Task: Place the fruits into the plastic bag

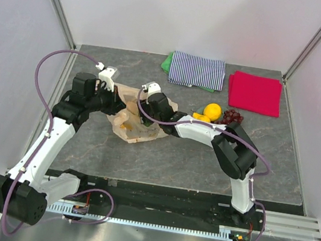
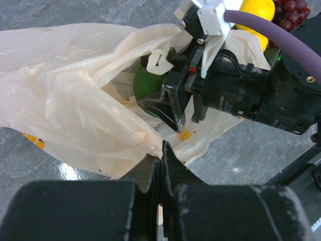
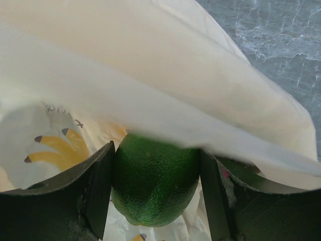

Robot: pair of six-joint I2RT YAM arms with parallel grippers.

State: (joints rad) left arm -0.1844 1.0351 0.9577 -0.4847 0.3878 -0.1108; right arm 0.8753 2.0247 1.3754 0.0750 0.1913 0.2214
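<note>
The plastic bag (image 1: 128, 126) lies crumpled left of centre, cream with yellow banana prints; it also shows in the left wrist view (image 2: 75, 100). My left gripper (image 1: 117, 103) (image 2: 163, 150) is shut on the bag's edge and holds the mouth up. My right gripper (image 1: 139, 112) (image 3: 155, 150) reaches inside the bag, shut on a green lime (image 3: 155, 181) (image 2: 146, 83), with bag film draped over it. A round orange (image 1: 212, 111), a yellow pear-shaped fruit (image 1: 200, 117) and dark purple grapes (image 1: 232, 116) sit together right of the bag. The avocado is only partly in view.
A striped folded cloth (image 1: 197, 71) and a red folded cloth (image 1: 254, 92) lie at the back of the grey table (image 1: 172, 159). My right forearm (image 1: 207, 134) passes just in front of the loose fruits. White walls close in three sides.
</note>
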